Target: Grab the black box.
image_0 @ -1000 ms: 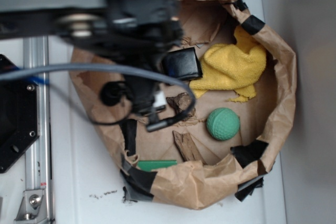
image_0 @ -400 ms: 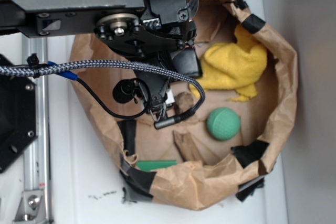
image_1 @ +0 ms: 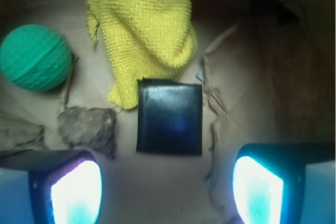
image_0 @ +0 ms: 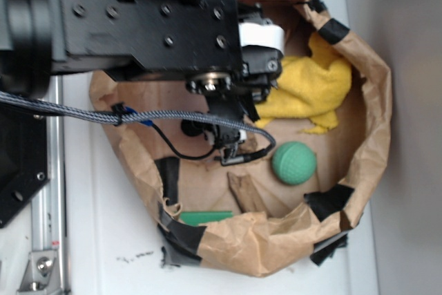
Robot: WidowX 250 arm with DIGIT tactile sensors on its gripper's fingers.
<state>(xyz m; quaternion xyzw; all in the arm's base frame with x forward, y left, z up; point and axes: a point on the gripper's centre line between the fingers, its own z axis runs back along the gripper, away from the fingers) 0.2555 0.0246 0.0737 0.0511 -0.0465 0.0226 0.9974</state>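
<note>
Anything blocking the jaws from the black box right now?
Nothing visible. In the wrist view the black box lies flat, bare on top, ahead of the open gripper. The yellow cloth only touches its far corner.

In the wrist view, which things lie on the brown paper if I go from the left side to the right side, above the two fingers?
green ball → grey-brown scrap → black box → torn fold of the brown paper. The yellow cloth is left out: it spreads above both the scrap and the box.

No text, label, brand, number or sign can be read in either view.
</note>
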